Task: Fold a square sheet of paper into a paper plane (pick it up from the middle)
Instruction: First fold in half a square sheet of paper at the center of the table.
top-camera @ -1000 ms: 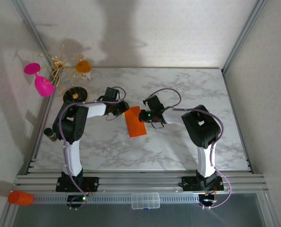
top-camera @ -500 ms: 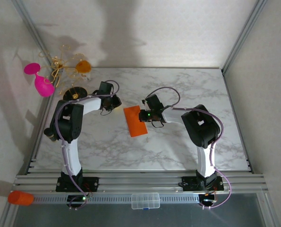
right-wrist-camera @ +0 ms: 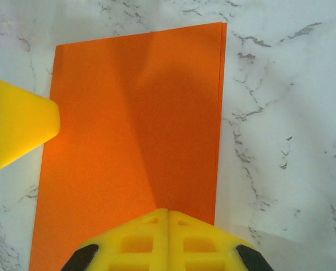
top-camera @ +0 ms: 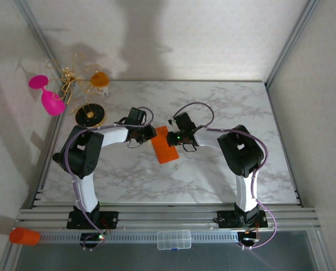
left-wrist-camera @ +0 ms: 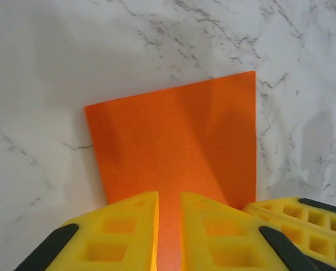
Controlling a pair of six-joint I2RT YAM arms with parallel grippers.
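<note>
1. Veined white marble covers the table (top-camera: 224, 113). The square sheet of paper (top-camera: 168, 151), folded to an orange rectangle, lies flat on it under the tips of both grippers and stretches ahead of the right one.
2. Clenched is the word for the right gripper (right-wrist-camera: 168, 217). Its fingers meet with nothing between them, and the tips rest on the rectangle, in from its edges (pinning it, I judge, not gripping).
3. On the left gripper (left-wrist-camera: 169, 200) the fingers are drawn nearly together, with a thin slit left between. They sit over a long side of the paper, and I cannot tell whether they nip it or only press down. One fingertip (right-wrist-camera: 21, 121) touches the edge to the left of the right gripper's fingers.
4. Risks:
   - Thin paper on smooth stone will probably skate if either tip drags sideways.
   - The 2 layers could slide out of register, making the next crease crooked.
   - The 2 grippers work very close together and could knock each other.
   - A hard pinch could crumple the edge.
5. The long axis runs across the reach of both grippers. At the edge to the right of the right gripper's fingers, 2 layers show slightly offset, so I take that side to be the open one. No nose is formed, so nothing points like a dart.
</note>
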